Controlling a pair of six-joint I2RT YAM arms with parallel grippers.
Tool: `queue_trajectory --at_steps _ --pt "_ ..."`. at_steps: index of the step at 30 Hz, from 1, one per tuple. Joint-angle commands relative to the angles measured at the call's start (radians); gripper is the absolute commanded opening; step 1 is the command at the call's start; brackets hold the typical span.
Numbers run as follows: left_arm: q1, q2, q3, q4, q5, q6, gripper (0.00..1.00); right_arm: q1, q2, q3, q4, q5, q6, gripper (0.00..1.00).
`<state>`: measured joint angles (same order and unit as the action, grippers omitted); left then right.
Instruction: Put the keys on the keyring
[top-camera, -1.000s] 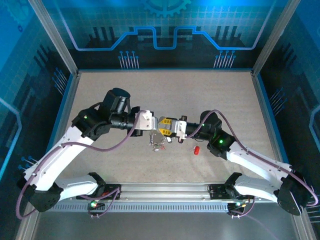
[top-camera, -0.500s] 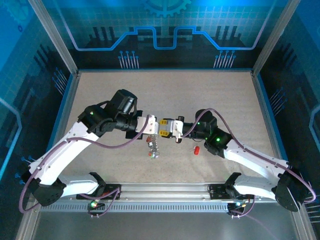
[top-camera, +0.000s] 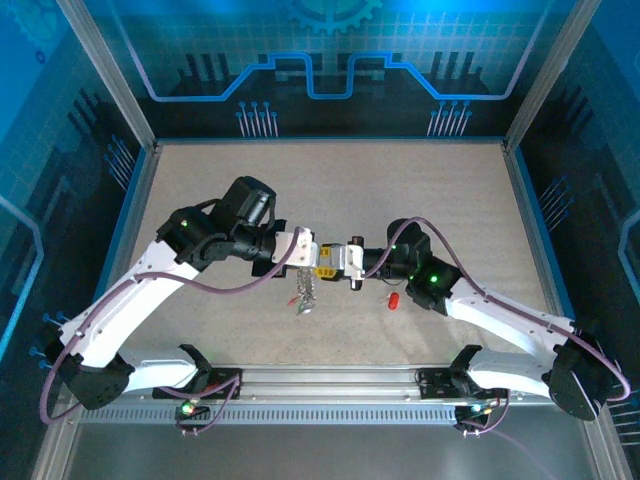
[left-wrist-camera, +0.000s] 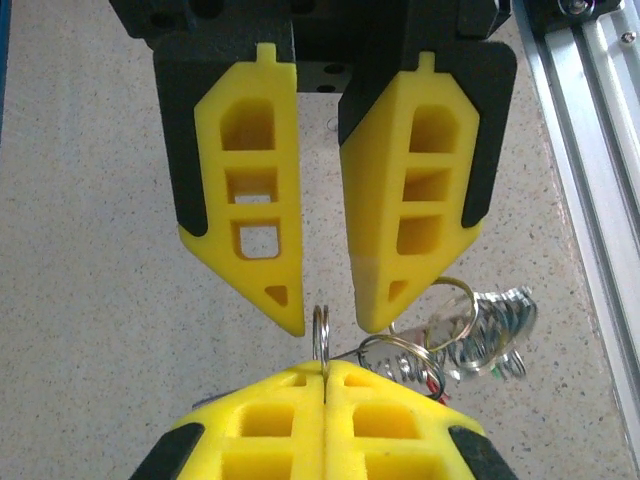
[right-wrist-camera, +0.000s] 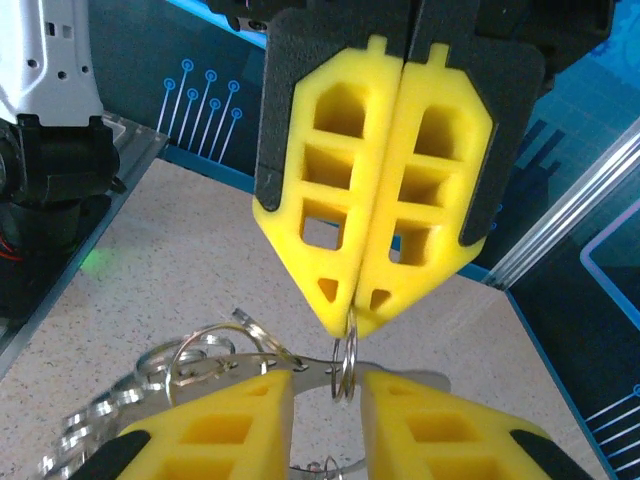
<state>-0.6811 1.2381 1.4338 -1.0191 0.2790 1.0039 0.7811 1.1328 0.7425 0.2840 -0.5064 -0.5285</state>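
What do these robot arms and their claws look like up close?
The left arm and right arm are white tubes with black joints, each with a small green light and a trailing purple cable. The left gripper and right gripper each have two yellow wedge-shaped fingers with rectangular cutouts, mounted on black plates.

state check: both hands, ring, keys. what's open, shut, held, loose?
left hand: shut on the keyring, pinched at the fingertips
right hand: part open, fingertips flanking the keyring
keyring: held up, edge-on between the left fingers
bunch of keys: dangling on linked rings
red key: loose on the table
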Motion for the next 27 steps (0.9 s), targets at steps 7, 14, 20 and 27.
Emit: queue_trajectory --at_steps 7,14,20,27 --pt "0.021 -0.01 -0.02 0.091 0.174 -0.104 0.0 0.02 -0.008 0.034 -0.054 -0.001 -0.02 0.05" --pt "0.071 -0.006 -0.042 0.093 0.249 -0.13 0.0 0.033 -0.034 0.05 -0.146 0.028 -0.053 0.04" --pt "0.085 0.053 -0.002 0.014 0.287 -0.14 0.0 0.035 -0.048 0.058 -0.183 0.037 -0.063 0.12" --pt "0.095 0.109 0.043 -0.053 0.293 -0.143 0.0 0.034 -0.039 0.075 -0.224 0.057 -0.069 0.15"
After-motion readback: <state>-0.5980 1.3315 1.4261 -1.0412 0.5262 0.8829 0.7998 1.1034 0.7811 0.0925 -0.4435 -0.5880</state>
